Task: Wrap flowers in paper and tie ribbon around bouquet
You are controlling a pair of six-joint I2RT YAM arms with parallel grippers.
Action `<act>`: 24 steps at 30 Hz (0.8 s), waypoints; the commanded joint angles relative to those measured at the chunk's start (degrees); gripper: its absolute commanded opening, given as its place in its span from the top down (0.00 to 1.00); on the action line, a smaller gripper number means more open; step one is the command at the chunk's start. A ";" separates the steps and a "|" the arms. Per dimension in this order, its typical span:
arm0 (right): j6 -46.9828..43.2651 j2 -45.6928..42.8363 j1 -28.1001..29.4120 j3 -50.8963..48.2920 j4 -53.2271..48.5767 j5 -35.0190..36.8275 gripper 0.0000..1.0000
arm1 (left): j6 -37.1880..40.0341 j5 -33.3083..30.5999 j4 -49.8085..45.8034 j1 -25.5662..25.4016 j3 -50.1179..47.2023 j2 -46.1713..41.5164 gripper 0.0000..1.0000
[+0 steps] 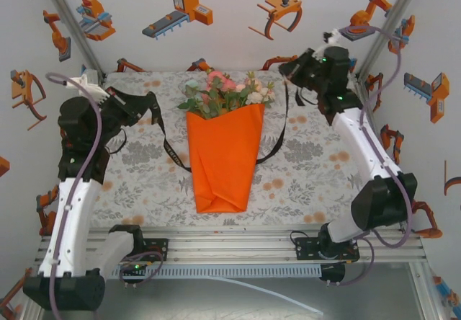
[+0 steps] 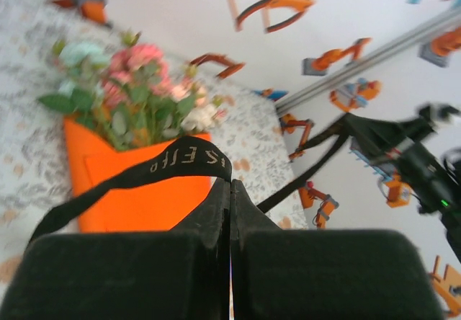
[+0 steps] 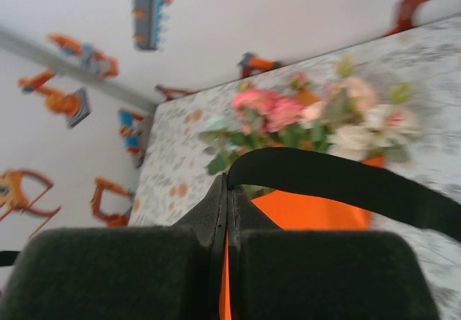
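The bouquet lies mid-table, its orange paper (image 1: 223, 158) folded into a cone with the narrow end toward me. The flowers (image 1: 227, 93) stick out at the far end. The black ribbon (image 1: 167, 147) passes under the cone and rises on both sides. My left gripper (image 1: 153, 102) is shut on its left end, raised left of the blooms. My right gripper (image 1: 288, 68) is shut on the right end, raised to the blooms' right. In the left wrist view, the left gripper (image 2: 231, 184) pinches the ribbon (image 2: 166, 165) before the paper (image 2: 144, 205) and flowers (image 2: 137, 89). In the right wrist view, the right gripper (image 3: 227, 179) pinches the ribbon (image 3: 346, 183) near the flowers (image 3: 310, 118).
The table (image 1: 137, 183) wears a grey leaf-print cloth. White walls with orange robot stickers close in the left, back and right. An aluminium rail (image 1: 230, 244) runs along the near edge between the arm bases. The right arm (image 2: 425, 169) hangs across from the left wrist camera.
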 commanded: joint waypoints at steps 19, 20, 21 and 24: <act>-13.79 25.43 21.31 33.76 -20.57 -10.04 0.22 | 3.44 10.35 10.75 -10.43 -6.80 -3.93 0.98; -13.03 21.92 19.81 28.25 -18.34 -8.31 0.23 | 3.41 9.47 12.12 -12.20 -6.44 -2.42 0.98; -11.93 18.66 18.48 23.42 -16.21 -6.37 0.23 | 3.56 8.14 12.90 -13.84 -5.79 -0.54 0.98; -7.68 7.05 13.08 7.32 -9.44 0.98 0.23 | 6.44 3.29 15.26 -20.85 -1.30 8.48 0.98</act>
